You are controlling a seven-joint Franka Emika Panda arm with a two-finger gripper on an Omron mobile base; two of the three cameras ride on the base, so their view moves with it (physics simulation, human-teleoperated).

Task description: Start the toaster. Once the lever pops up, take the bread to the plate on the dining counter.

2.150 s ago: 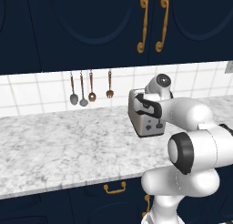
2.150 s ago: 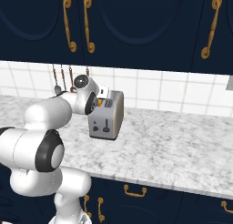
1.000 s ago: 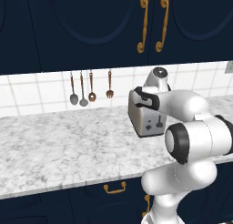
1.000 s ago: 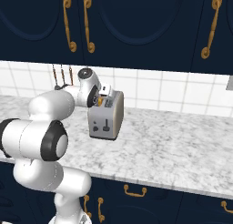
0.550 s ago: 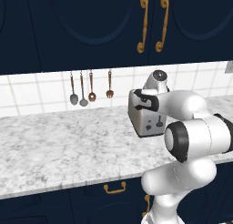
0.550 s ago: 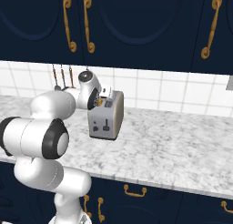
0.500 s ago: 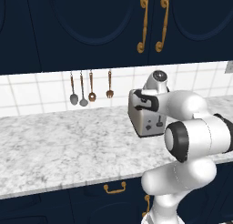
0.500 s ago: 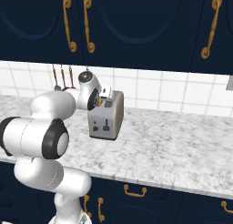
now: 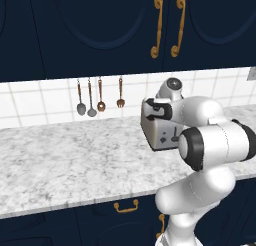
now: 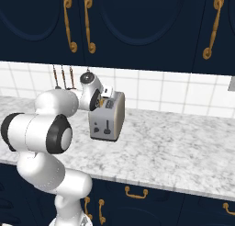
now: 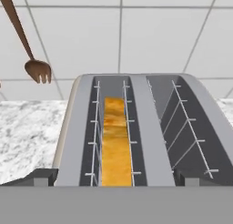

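In the left base view the arm reaches over the marble worktop (image 9: 75, 160), and its hand sits at the top of the toaster (image 9: 161, 132), which stands near the tiled wall. Hanging utensils (image 9: 100, 96) line the wall to the toaster's left.

In the right base view the toaster's control face turns toward the camera, and the lever (image 10: 107, 127) shows as a dark tab low on that face. The gripper (image 10: 102, 100) hovers at the toaster's near top edge; whether its fingers are spread or closed cannot be told.

In the hand view the camera looks down into both slots. The bread (image 11: 115, 143) sits deep in the left slot, its golden crust up; the right slot is empty.

Judging from this, the slice is not yet lifted out, and carrying it to the plate remains.
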